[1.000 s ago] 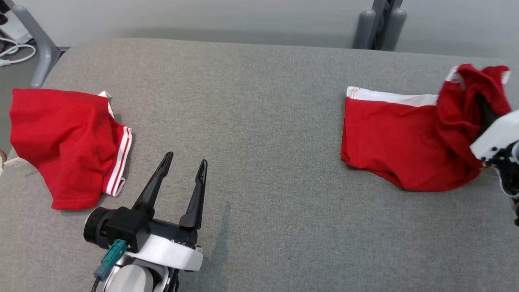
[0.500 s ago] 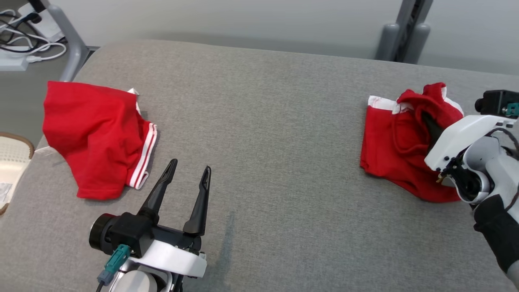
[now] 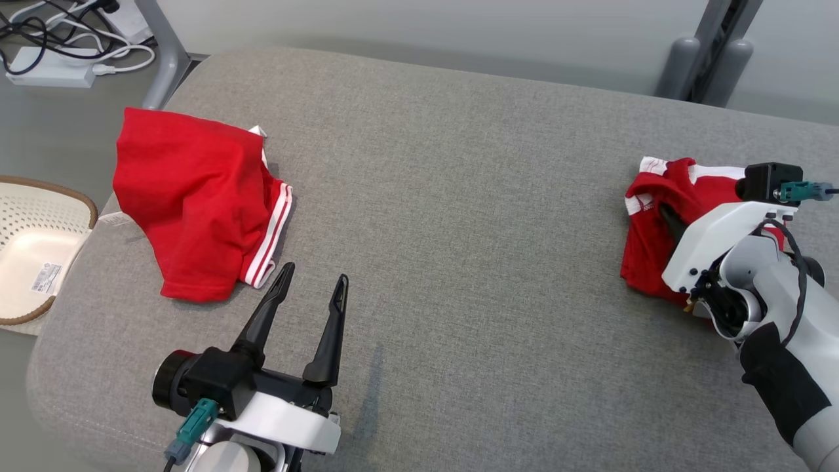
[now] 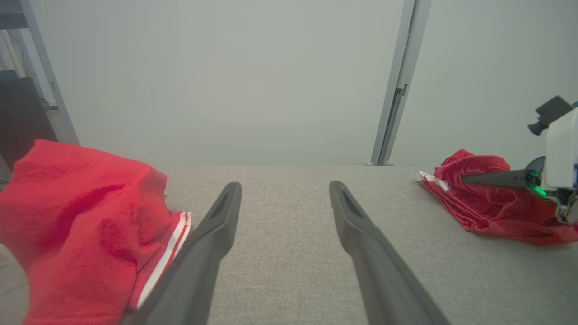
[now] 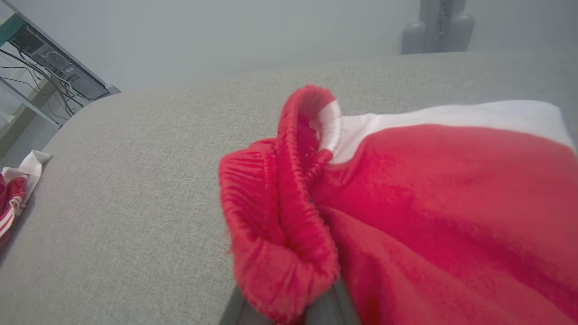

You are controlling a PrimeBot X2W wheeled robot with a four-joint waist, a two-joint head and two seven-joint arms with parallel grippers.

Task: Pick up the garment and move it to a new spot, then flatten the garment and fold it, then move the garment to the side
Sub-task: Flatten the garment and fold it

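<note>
My right gripper is shut tight on a bunched fold of the red garment w/ a white band, at the far right of the grey worktop. In the right wrist view the cloth is gathered over my fingertips. Its red ribbed edge is puckered up & the white band runs off behind it. The rest of that garment lies crumpled on the worktop beside my wrist. My left gripper hangs over the front-left area, fingers spread wide, nothing btw them, touching no cloth. Just beyond it, to its left, lies a second red garment w/ white side stripes, at the worktop's left edge. The two garments are well apart. A pale perforated basket sits off the worktop's left side.
</note>
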